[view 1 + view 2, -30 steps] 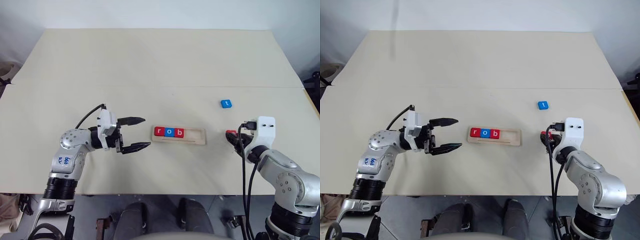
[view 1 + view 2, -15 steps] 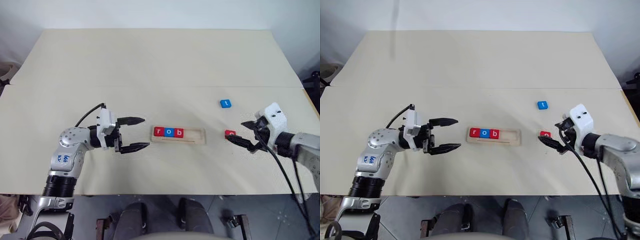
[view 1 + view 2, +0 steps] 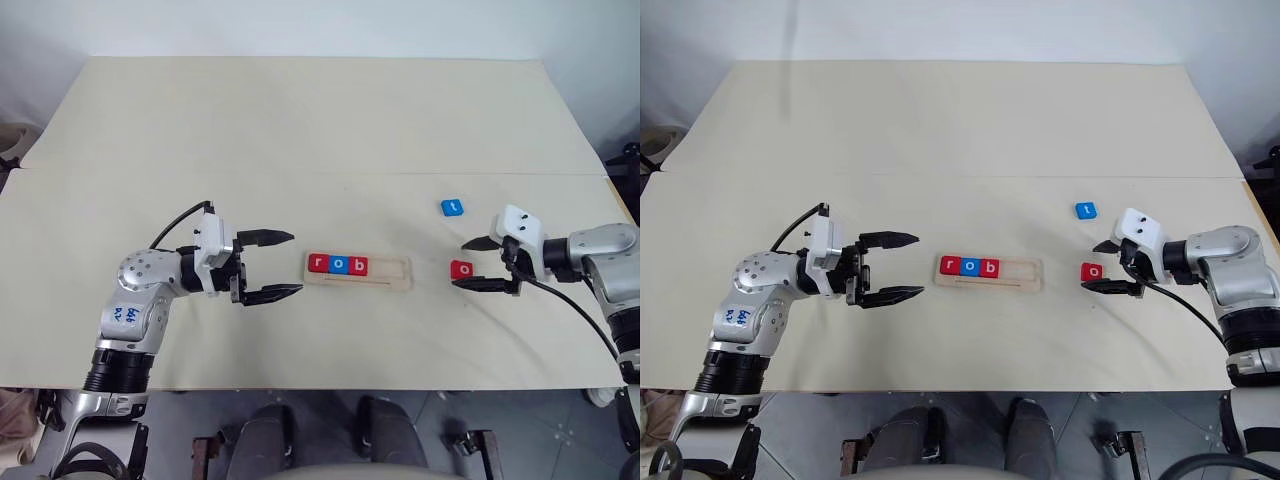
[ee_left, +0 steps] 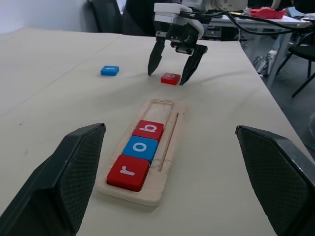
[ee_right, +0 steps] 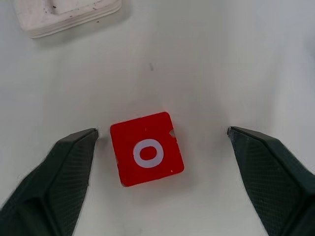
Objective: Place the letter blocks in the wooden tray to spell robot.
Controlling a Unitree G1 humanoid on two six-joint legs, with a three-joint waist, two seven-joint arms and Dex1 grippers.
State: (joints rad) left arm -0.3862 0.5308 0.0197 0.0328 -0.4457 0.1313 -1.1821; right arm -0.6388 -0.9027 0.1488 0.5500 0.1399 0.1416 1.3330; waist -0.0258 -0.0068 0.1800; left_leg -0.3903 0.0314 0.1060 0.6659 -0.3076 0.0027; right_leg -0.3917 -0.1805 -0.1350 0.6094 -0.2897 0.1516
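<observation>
Three blocks, r-o-b, sit in the wooden tray [image 3: 358,271] at frame centre. Right end effector [image 3: 478,264] is spread around the red o block [image 3: 461,269] on the bench, centre right. Next, I'd say: close, lift, place after b.

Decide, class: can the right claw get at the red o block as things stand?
Probably yes. The right claw is open with one finger on each side of the red o block, which lies flat on the table with nothing between them.
</observation>
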